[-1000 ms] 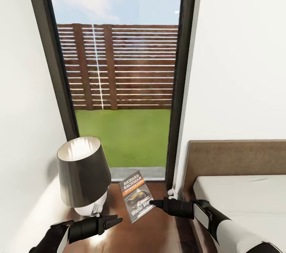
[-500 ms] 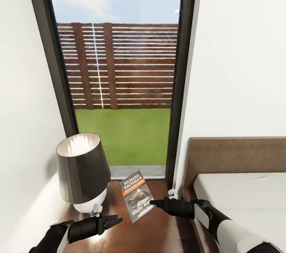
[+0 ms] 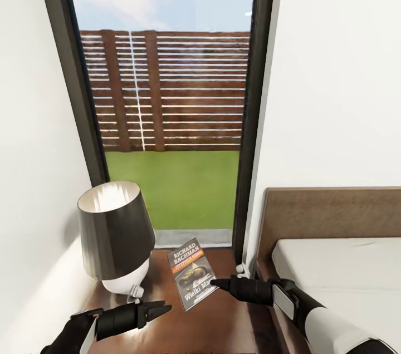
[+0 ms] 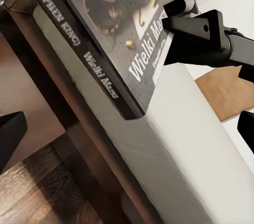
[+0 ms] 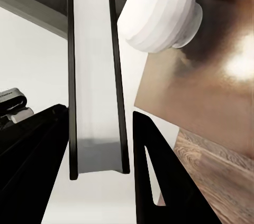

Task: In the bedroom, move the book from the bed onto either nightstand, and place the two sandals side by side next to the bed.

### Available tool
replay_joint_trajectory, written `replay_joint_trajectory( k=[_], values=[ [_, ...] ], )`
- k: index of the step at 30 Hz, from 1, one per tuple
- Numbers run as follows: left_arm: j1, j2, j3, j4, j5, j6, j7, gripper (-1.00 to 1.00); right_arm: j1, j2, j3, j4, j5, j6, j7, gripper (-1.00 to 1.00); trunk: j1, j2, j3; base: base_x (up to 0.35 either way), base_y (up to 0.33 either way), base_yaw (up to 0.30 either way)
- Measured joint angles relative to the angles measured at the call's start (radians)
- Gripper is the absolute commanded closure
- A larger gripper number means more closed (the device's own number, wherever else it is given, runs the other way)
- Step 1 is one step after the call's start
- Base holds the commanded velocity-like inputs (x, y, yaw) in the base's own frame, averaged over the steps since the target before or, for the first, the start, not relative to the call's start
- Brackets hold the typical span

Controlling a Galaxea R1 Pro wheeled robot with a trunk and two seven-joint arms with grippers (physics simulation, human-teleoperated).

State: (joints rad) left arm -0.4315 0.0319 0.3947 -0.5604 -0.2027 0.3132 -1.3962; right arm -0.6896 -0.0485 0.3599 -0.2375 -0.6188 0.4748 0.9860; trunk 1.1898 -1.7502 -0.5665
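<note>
Dark book [image 3: 192,274] edge pinched by right gripper [image 3: 214,284] — nightstand [image 3: 223,320] front cropped

The right hand [image 3: 214,285] reaches in from the lower right, its fingers closed on the edge of the book [image 3: 192,273]. The left hand [image 3: 166,306] hovers low at the lower left, fingers wide apart, holding nothing.

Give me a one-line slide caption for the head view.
Right gripper holds the book tilted above the nightstand, beside the lamp.
</note>
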Motion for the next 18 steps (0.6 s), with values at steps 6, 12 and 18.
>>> replay_joint_trajectory(
  k=[6, 12, 18],
  values=[
    [0.000, 0.001, 0.001, 0.000, 0.000, 0.001, -0.002, -1.00, 0.000, -0.009, -0.002, -0.005, -0.001, 0.001, 0.089, 1.00, 0.023, -0.042, -0.019, 0.000, 0.000, 0.000],
    [0.000, 0.002, 0.001, 0.000, 0.000, 0.002, -0.003, -1.00, 0.000, -0.017, -0.001, -0.003, 0.001, 0.000, 0.125, 1.00, 0.046, -0.084, -0.038, 0.000, 0.000, 0.000],
    [0.000, 0.002, 0.000, 0.000, 0.000, 0.002, -0.002, -1.00, 0.000, -0.015, -0.001, -0.003, 0.002, 0.000, 0.125, 1.00, 0.069, -0.126, -0.056, 0.000, 0.000, 0.000]
  ],
)
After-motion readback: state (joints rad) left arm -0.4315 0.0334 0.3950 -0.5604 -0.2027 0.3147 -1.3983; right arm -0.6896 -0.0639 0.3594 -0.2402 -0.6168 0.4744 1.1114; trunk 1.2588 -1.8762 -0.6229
